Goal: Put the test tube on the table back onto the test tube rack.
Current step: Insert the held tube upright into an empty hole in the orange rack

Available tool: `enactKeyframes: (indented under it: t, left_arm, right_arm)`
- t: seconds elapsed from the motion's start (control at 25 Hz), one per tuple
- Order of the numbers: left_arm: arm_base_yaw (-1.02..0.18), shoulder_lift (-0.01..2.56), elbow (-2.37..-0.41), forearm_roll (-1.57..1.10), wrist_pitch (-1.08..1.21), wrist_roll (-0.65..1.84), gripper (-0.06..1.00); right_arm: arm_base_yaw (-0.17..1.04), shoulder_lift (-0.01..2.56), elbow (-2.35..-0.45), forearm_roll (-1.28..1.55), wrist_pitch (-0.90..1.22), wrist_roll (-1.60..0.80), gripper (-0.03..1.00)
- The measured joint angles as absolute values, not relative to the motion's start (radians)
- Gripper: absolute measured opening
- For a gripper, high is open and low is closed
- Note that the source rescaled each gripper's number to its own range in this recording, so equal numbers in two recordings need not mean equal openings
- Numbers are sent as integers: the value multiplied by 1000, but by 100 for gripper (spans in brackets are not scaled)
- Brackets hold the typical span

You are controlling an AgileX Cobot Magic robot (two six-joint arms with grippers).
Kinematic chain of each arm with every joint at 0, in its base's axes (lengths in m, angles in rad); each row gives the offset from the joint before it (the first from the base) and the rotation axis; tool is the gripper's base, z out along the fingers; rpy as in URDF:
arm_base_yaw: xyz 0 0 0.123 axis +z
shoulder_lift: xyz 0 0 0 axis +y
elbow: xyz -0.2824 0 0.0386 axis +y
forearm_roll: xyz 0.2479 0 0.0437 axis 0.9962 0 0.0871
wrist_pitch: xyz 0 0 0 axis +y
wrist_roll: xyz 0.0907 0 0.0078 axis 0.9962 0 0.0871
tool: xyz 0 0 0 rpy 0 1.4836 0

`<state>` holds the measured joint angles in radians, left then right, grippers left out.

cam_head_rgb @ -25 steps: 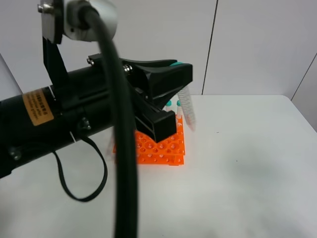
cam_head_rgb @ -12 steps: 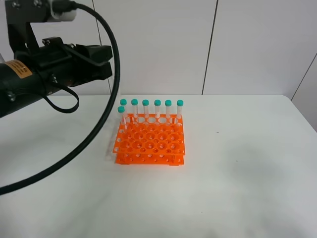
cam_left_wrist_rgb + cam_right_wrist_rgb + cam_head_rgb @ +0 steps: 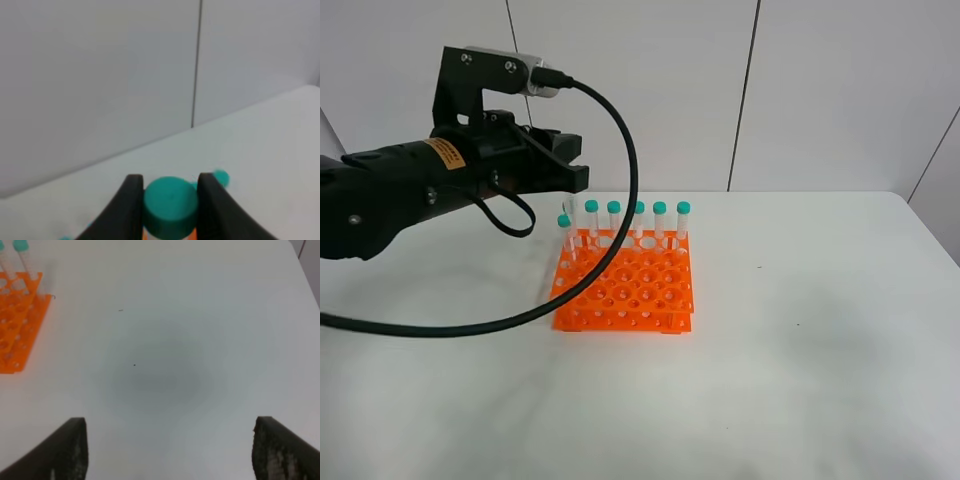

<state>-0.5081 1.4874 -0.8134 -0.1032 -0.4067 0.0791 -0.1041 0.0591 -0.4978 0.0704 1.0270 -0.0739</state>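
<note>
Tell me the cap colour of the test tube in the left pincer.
Teal; the test tube shows best in the left wrist view.

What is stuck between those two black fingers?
The test tube, held by its teal cap in the left gripper; the left wrist view shows it.

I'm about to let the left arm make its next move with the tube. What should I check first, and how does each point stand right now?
1. Left fingers shut on the test tube at its teal cap: ok.
2. Rack under the held tube, with orange showing just below the cap in the left wrist view: ok.
3. Tube tip lined up with or seated in a hole: cannot tell, the lower part is hidden.
4. Free holes left in the rack, with the front rows open: ok.
5. Arm cable clear of the standing tubes: cannot tell, it crosses one in the high view.
6. Right fingers open, over bare table, away from the rack: ok.
</note>
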Motion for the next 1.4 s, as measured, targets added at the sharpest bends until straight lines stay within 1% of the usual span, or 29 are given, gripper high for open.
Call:
enactKeyframes:
  t: [0.12,0.44,0.8,1.04,1.4]
  left_arm:
    - [-499,1550,-813,-103,-511,72,0]
    - [-499,1681,-815,-102,-652,72,0]
    - [-486,1766,-816,-126,-792,60,0]
    - [-476,1805,-821,-142,-817,59,0]
    - [-476,1881,-827,-143,-797,70,0]
  right_arm:
    - [-104,59,-498,70,1027,-74,87]
    - [-104,59,-498,70,1027,-74,87]
    - [-104,59,-498,70,1027,-74,87]
    - [-104,59,-498,70,1027,-74,87]
    - [-104,59,-498,71,1027,-74,87]
